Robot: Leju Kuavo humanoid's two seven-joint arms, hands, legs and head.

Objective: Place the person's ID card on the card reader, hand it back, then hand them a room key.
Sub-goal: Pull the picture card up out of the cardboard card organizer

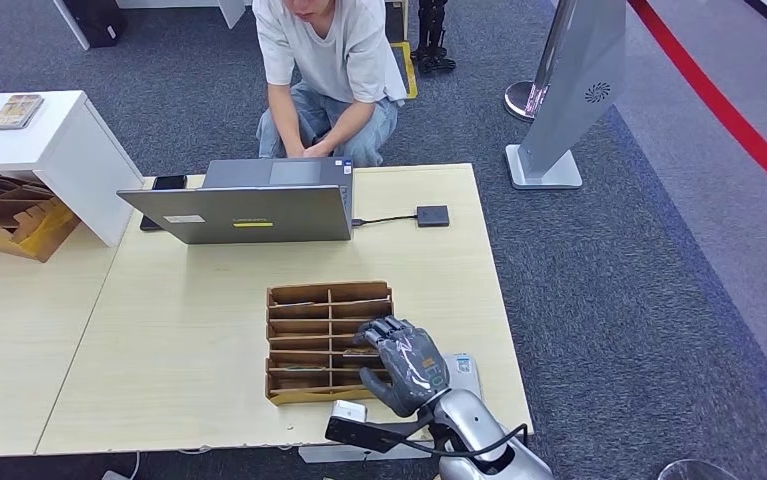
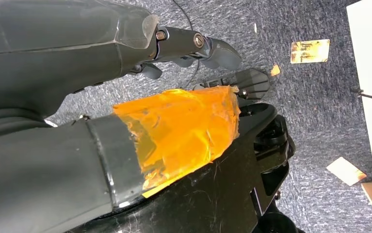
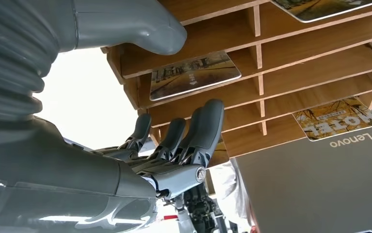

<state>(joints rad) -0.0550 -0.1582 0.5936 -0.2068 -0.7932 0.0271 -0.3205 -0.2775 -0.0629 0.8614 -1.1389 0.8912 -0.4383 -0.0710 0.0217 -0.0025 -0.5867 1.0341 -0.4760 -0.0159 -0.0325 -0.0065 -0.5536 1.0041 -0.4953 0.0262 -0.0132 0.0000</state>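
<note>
Right hand (image 1: pixel 406 362) over key rack (image 1: pixel 311 305)

Right hand (image 1: pixel 406 364) forward, fingers (image 3: pixel 208 126) apart; left hand (image 2: pixel 193 46) hanging.

A small black square card reader (image 1: pixel 433 216) is seen lying flat on the pale table top, beside the laptop's right edge, with a thin black cable attached on the laptop side; nothing is seen lying on it. Room keys are seen in the compartments of a wooden slotted tray: one key card (image 3: pixel 193 74) printed with a yellowish street scene is lodged flat in a slot, and another (image 3: pixel 338 118), marked "MOTEL", is held in a slot nearer the laptop. The ID card cannot be identified.
</note>
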